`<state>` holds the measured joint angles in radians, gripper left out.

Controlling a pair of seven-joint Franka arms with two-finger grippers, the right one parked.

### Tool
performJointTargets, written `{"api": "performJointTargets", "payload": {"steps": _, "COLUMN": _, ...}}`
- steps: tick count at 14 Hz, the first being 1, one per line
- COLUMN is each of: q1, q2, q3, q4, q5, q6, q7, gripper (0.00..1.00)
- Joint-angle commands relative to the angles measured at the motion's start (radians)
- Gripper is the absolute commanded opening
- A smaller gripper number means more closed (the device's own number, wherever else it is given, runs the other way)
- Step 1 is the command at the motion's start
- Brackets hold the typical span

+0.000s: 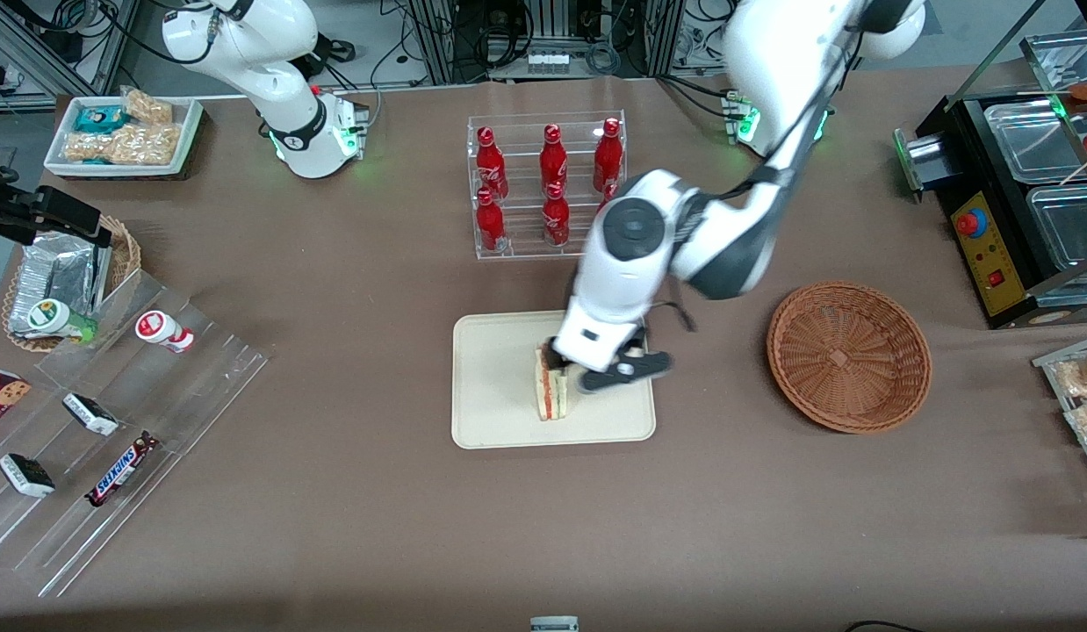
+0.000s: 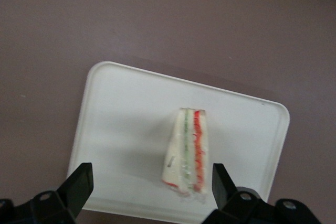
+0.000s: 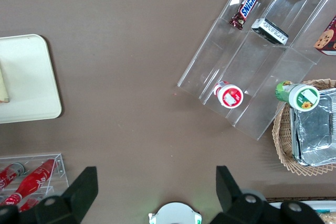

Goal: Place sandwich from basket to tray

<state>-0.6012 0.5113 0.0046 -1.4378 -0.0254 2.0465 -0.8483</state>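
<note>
Sandwich: we see the small triangular wedge of pale white bread (image 1: 550, 391), layered with red-orange and green filling, standing on its edge on the tray, cut face up.
Sandwich axis: in the front view its long side runs from the bottle rack toward the front camera, stripes along that line.
Tray: we note a flat, smooth cream-beige rectangular tray (image 1: 495, 395) with rounded corners and a low rim, on the brown tablecloth (image 1: 543, 527).
Basket: the round, shallow, reddish-brown woven wicker bowl (image 1: 849, 355) lies beside the tray toward the working arm's end, nothing in it.
Gripper: the left arm's black two-finger gripper (image 2: 152, 187) hangs over the sandwich, jaws wide apart, gripping nothing (its fingers (image 2: 80, 184) are well above the wedge without touching).
Writing: we read "SNICKERS" on a brown bar (image 1: 120, 470) on the clear acrylic stepped shelf (image 1: 170, 399).
Bottles: red glossy bottles (image 1: 553, 160) stand in a clear rack.
</note>
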Motion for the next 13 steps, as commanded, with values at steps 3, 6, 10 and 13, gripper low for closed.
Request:
{"api": "performJointTargets", "payload": {"steps": 3, "q1": 0.193, "q2": -0.186, "q3": -0.008, "q4": -0.168, "q5": 0.018, "q6": -0.225, "q7": 0.409, "gripper": 1.0}}
{"api": "performJointTargets", "payload": {"steps": 6, "q1": 0.354, "q2": -0.279, "q3": -0.009, "q4": -0.182, "q5": 0.018, "q6": -0.351, "q7": 0.676, "gripper": 1.0}}
{"api": "performJointTargets", "payload": {"steps": 10, "q1": 0.51, "q2": -0.379, "q3": -0.008, "q4": -0.176, "q5": 0.009, "q6": -0.42, "q7": 0.899, "gripper": 1.0}}
{"api": "performJointTargets", "payload": {"steps": 13, "q1": 0.546, "q2": -0.444, "q3": -0.005, "q4": -0.171, "q5": 0.01, "q6": -0.422, "q7": 0.899, "gripper": 1.0}}
